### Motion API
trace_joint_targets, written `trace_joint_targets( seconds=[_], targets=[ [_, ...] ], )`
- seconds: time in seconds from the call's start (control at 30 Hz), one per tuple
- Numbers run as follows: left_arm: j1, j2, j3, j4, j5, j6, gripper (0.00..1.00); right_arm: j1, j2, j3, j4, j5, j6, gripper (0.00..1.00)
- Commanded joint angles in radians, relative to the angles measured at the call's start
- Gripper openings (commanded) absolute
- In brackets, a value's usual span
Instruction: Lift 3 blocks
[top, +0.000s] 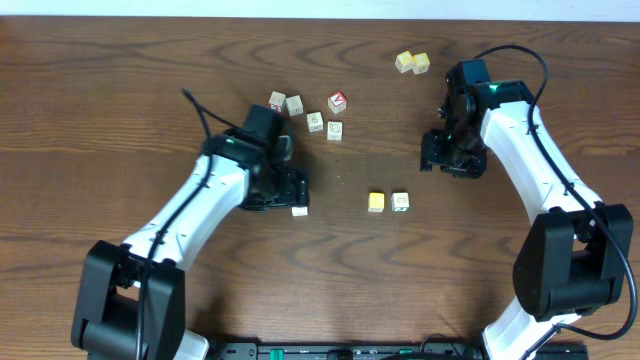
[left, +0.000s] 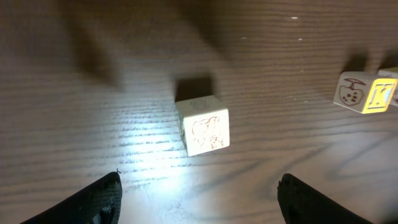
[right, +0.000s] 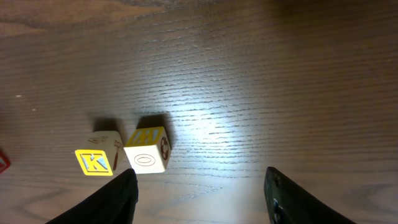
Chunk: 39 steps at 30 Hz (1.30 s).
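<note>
I judge the job to be at its start: all ten blocks sit flat on the tabletop (top: 120, 80) and none is gripped. The step in hand looks like the approach to the first one.

The plain whitish block (left: 202, 124) lies just ahead of my left claw (left: 199, 179), centred on the gap but not yet between the fingers (left: 93, 202). That claw is spread wide and holds nothing. The yellow-faced block (top: 376, 202) and the block with the green J (top: 400, 201) stand side by side, touching or nearly so, out in the middle between the two arms.

My right claw (right: 199, 173) is also spread and empty. It hangs near that pair, which sits off to the left of its gap in the right wrist view.

Next, I reckon I need to push the left claw forward and down until the fingers straddle the whitish block, squeeze on two opposite faces, then raise it straight. The block sits slightly turned against the finger line, so a small wrist twist may help the pads meet flat faces.

From overhead, the left arm reaches forward with its elbow bent and the wrist tipped down at the tabletop. The right arm stretches further out, wrist angled inward toward the centre.
</note>
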Motion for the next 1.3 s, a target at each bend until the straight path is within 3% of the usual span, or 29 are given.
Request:
trace_joint_targets(
  seconds=[0.0,0.03,0.13,0.33,0.4,0.5,0.57,1.27],
  targets=[
    [-0.05,0.007,0.035,0.031,-0.142,-0.013,0.8,0.001,-0.008,0.002,0.003,-0.014,0.0,0.59],
    [-0.056,0.007,0.035,0.043,-0.143,-0.013,0.8,0.003,-0.008,-0.007,0.009,-0.009,-0.001,0.54],
    [-0.063,0.007,0.035,0.069,-0.144,-0.013,0.8,0.005,-0.008,-0.066,0.054,-0.026,-0.001,0.52],
    [-0.056,0.007,0.035,0.056,-0.222,-0.014,0.8,0.015,-0.008,-0.245,0.222,-0.181,0.003,0.34],
    [-0.038,0.007,0.035,0.04,-0.222,-0.016,0.81,0.023,-0.008,-0.303,0.272,-0.181,0.014,0.21],
    [0.005,0.007,0.035,0.011,-0.222,-0.017,0.76,0.031,-0.008,-0.362,0.329,-0.178,0.019,0.17],
    [0.034,0.007,0.035,-0.01,-0.221,-0.017,0.75,0.032,-0.008,-0.391,0.36,-0.178,0.05,0.1],
    [0.065,0.007,0.013,-0.048,-0.221,-0.016,0.76,0.163,-0.008,-0.426,0.515,-0.16,0.065,0.13]
  ],
)
